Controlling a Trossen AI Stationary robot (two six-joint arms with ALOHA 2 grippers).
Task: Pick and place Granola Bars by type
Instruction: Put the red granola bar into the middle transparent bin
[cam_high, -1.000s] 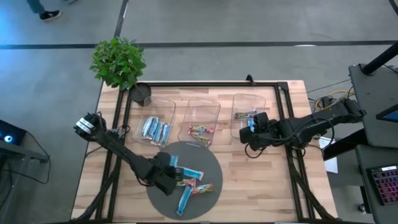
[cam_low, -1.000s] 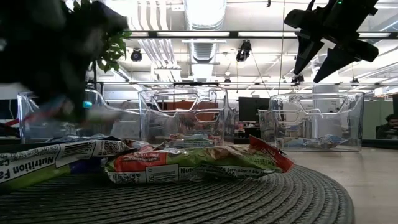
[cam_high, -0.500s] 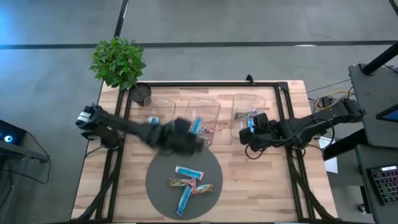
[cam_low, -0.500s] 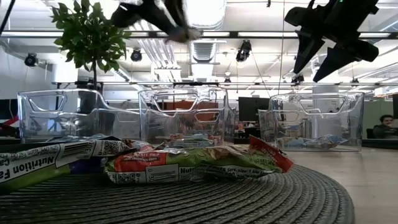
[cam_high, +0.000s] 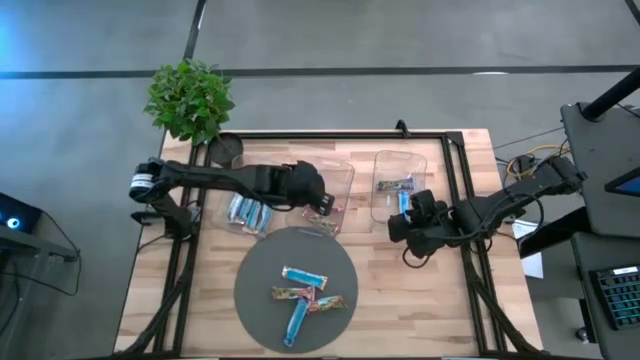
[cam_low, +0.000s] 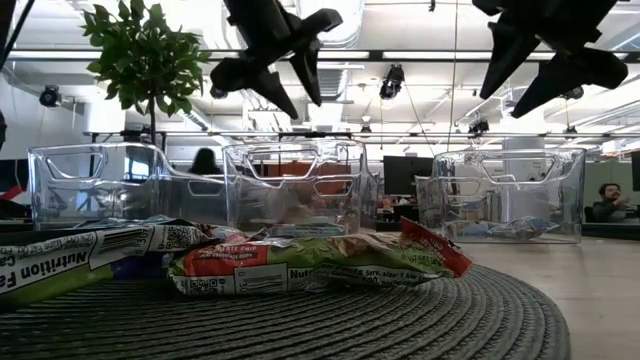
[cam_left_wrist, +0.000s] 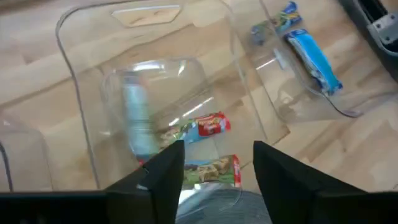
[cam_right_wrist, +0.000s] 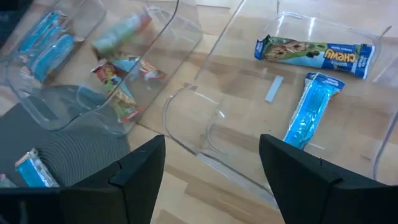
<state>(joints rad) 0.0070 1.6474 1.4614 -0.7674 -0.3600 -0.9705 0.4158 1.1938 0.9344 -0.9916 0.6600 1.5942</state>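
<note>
From above, the left gripper hung over the middle bin, and the right gripper hovered beside the right bin. Four Granola Bars lay on the grey mat below the left gripper.

At table height, both grippers hung high above the bins, the left gripper spread.

The left wrist view showed its fingers parted, empty, above red-and-green bars.

The right wrist view showed released fingers short of two blue bars.

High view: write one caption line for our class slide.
Left gripper hovers open over the middle clear bin; right gripper waits open beside the right bin; granola bars remain on the round mat.
</note>
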